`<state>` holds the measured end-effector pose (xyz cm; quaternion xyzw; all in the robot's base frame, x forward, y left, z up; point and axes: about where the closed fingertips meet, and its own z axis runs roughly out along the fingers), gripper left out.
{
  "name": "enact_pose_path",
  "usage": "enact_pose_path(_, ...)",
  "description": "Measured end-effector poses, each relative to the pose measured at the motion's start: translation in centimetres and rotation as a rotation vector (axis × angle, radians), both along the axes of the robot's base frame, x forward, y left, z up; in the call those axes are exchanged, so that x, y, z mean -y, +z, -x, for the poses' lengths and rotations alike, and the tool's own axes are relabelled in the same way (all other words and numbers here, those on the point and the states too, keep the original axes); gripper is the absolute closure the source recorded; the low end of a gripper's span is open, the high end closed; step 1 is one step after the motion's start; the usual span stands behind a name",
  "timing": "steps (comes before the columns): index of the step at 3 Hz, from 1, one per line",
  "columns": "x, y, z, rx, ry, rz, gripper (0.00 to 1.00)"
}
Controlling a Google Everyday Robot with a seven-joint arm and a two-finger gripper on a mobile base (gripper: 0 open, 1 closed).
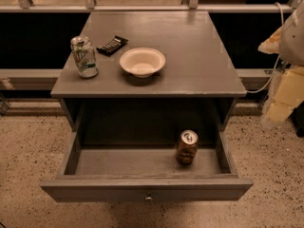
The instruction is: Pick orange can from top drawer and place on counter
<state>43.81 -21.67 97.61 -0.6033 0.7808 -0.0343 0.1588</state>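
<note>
Three items stand on the desk [199, 56], all in its left half and none touching:
- A white-and-green can [84, 57], dented and upright, is near the 9 o'clock edge.
- A dark, flat, ridged object [112, 45] (kind unclear) lies near the can, toward 1 o'clock from it.
- A pale bowl [142, 61], right way up, sits toward 3 o'clock from the can.

One top drawer [147, 188] is pulled out toward 6 o'clock, with a small knob [149, 198] on its front panel. Its rear part sits in shadow under the desk and is hard to make out.

One orange can [186, 147] stands upright on the drawer floor at the 3 o'clock end. It is near the right wall but apart from it, with its silver top and tab facing up.

One tool [285, 91] is at the 3 o'clock edge of the view, beside the desk and well apart from the orange can. The frame cuts it off and it is smeared into pale shapes. Whether it is spread or pressed together cannot be told.
</note>
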Motion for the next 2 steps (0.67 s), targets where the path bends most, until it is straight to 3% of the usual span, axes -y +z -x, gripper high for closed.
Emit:
enact_pose_path(1, -0.1, -0.1, 0.0, 0.001, 0.001, -0.008, 0.0)
enact_pose_path(2, -1.0, -2.5, -0.4, 0.013, 0.013, -0.146, 0.0)
